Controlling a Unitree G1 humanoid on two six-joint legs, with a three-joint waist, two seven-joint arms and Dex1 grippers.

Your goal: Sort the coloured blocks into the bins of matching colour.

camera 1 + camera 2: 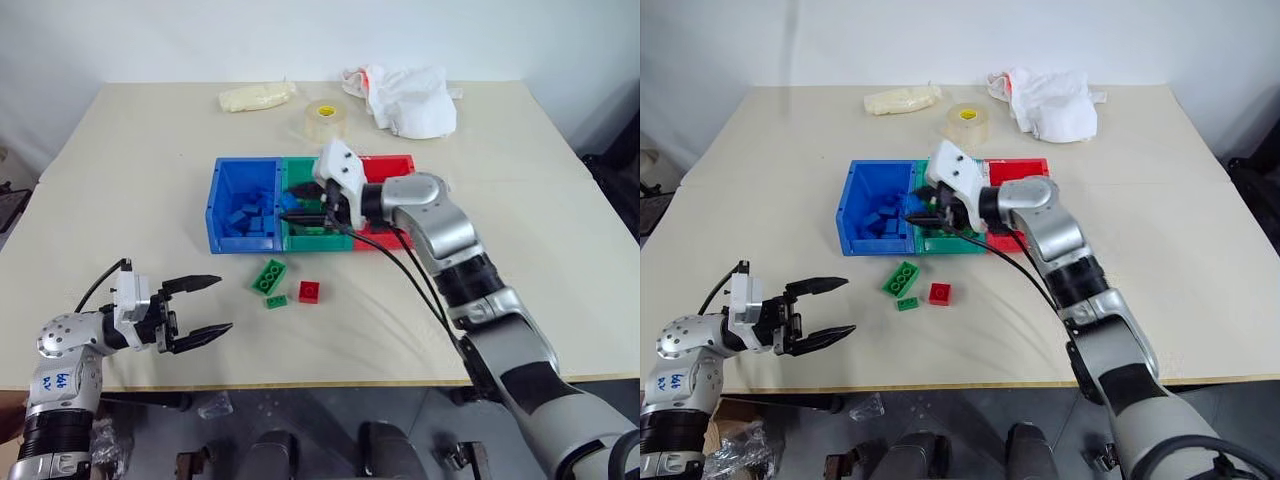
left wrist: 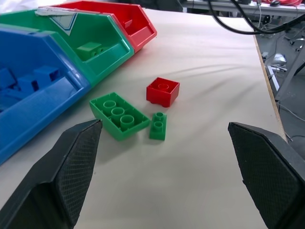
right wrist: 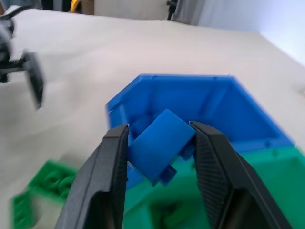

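My right gripper (image 1: 303, 207) is shut on a blue block (image 3: 159, 140) and hovers over the wall between the blue bin (image 1: 213, 215) and the green bin (image 1: 315, 241). The blue bin holds several blue blocks. A green block (image 2: 89, 47) lies in the green bin, and the red bin (image 1: 392, 163) is joined on its right. On the table in front of the bins lie a large green block (image 1: 269, 275), a small green block (image 1: 276, 301) and a red block (image 1: 309, 291). My left gripper (image 1: 205, 305) stands open near the front left edge, pointing at them with nothing between its fingers (image 2: 71, 171).
A roll of clear tape (image 1: 325, 118), a white cloth (image 1: 410, 100) and a pale bag (image 1: 257, 96) lie at the back of the table. The table's front edge runs just below my left gripper.
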